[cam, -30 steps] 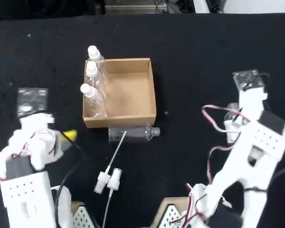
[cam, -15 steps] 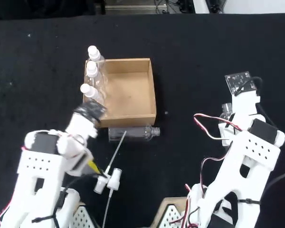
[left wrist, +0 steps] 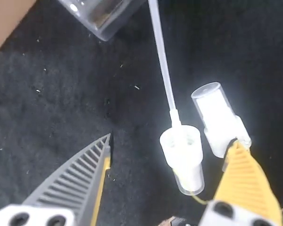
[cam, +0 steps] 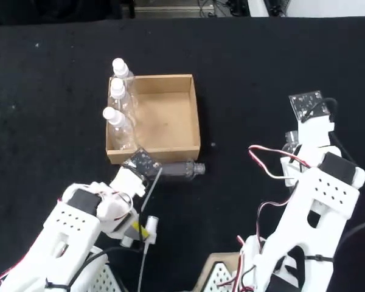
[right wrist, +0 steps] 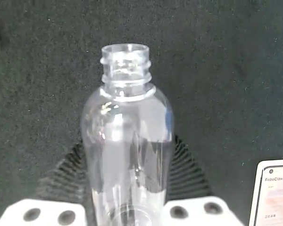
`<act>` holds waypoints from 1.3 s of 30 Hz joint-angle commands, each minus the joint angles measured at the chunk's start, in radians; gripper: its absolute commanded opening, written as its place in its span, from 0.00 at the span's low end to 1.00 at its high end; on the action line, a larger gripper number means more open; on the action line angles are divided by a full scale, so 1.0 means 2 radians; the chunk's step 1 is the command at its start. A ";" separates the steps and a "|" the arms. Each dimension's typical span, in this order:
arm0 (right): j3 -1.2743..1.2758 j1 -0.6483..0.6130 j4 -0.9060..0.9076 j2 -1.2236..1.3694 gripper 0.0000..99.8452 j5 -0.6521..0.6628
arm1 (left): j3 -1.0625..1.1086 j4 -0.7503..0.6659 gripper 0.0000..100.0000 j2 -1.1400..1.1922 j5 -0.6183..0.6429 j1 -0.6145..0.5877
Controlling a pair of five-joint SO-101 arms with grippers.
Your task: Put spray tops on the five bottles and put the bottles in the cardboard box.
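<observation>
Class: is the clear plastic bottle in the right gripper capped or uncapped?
Uncapped: the clear plastic bottle shows a bare, open threaded neck with nothing screwed on.

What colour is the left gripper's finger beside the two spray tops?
The finger is yellow; the left wrist view shows it best.
</observation>
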 commanded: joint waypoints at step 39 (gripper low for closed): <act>-0.003 -0.008 -0.008 -0.023 0.01 -0.002 | -0.177 0.229 0.03 0.012 -0.296 -0.231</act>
